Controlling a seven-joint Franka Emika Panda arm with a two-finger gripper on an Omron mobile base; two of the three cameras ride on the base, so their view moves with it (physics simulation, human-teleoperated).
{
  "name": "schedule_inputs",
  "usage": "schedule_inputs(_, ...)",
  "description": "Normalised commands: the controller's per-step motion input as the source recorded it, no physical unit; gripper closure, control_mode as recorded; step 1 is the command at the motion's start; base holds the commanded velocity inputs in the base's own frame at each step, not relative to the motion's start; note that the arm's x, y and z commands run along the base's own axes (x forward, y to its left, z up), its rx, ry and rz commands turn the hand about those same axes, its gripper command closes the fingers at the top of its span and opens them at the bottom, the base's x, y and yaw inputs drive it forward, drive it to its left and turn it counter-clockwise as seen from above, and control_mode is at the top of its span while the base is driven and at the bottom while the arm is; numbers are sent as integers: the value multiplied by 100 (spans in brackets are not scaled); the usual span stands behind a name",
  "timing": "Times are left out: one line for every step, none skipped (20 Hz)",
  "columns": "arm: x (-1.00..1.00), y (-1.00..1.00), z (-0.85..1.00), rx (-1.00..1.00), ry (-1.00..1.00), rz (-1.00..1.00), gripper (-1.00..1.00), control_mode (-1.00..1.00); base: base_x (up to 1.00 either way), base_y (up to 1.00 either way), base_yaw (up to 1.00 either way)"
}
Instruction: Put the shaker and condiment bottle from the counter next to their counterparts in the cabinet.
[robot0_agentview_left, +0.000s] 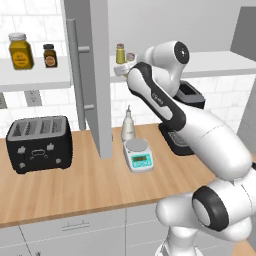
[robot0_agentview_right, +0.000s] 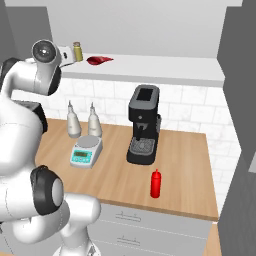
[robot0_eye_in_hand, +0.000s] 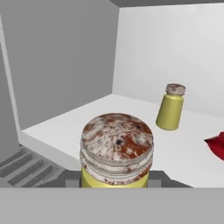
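One shaker (robot0_eye_in_hand: 116, 151) clamped in gripper (robot0_eye_in_hand: 114, 183), counterpart shaker (robot0_eye_in_hand: 171, 107) on cabinet shelf (robot0_eye_in_hand: 78, 120)

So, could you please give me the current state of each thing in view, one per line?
gripper: shut on the shaker
shaker: upright, held at the shelf's edge
counterpart shaker: upright on the cabinet shelf
cabinet door: open
condiment bottle: upright on the counter, untouched
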Motion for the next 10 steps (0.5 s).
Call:
schedule_inputs(36, 12, -6, 0, 2, 0, 100, -100, 0, 0, 0)
schedule_inputs(39, 16, -5, 0, 4, -1, 100, -100, 0, 0, 0)
schedule_inputs(34, 15, -5, 0, 4, -1, 100, -100, 0, 0, 0)
schedule_inputs(36, 19, -6, 0, 5, -1, 100, -100, 0, 0, 0)
schedule_inputs(41, 17, -6, 0, 6, 0, 100, -100, 0, 0, 0)
schedule_inputs(40, 15, -7, 0, 5, 0, 100, -100, 0, 0, 0)
schedule_inputs(40, 13, -10, 0, 3, 0, 100, -100, 0, 0, 0)
schedule_inputs(40, 13, -11, 0, 2, -1, 100, -100, 0, 0, 0)
schedule_inputs(40, 11, -11, 0, 2, -1, 100, -100, 0, 0, 0)
schedule_inputs(40, 13, -12, 0, 2, -1, 100, -100, 0, 0, 0)
